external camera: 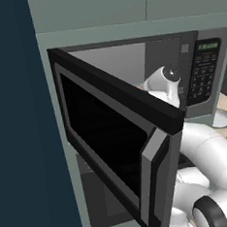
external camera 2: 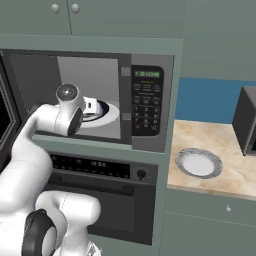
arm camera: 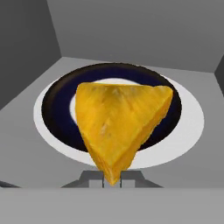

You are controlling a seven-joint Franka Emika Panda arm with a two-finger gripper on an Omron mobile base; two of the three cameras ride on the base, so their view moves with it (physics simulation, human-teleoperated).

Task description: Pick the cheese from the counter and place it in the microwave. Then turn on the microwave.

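The cheese [arm camera: 120, 127], a yellow-orange wedge, hangs point-down in the hand view, just above the dark plate on the white round turntable [arm camera: 54, 107]. My gripper [arm camera: 112, 179] is shut on its lower tip. In the right base view my gripper [external camera 2: 92, 106] reaches into the open cavity of the microwave [external camera 2: 146, 100], over the turntable [external camera 2: 107, 114]. The microwave door [external camera: 112, 135] stands swung wide open to the left. The cheese itself is hidden behind my hand in the right base view.
A black oven [external camera 2: 100, 170] with knobs sits directly under the microwave. On the tan counter [external camera 2: 225, 145] to the right lie a round grey-white plate [external camera 2: 198, 163] and a dark boxy appliance [external camera 2: 246, 120]. The open door blocks the left side.
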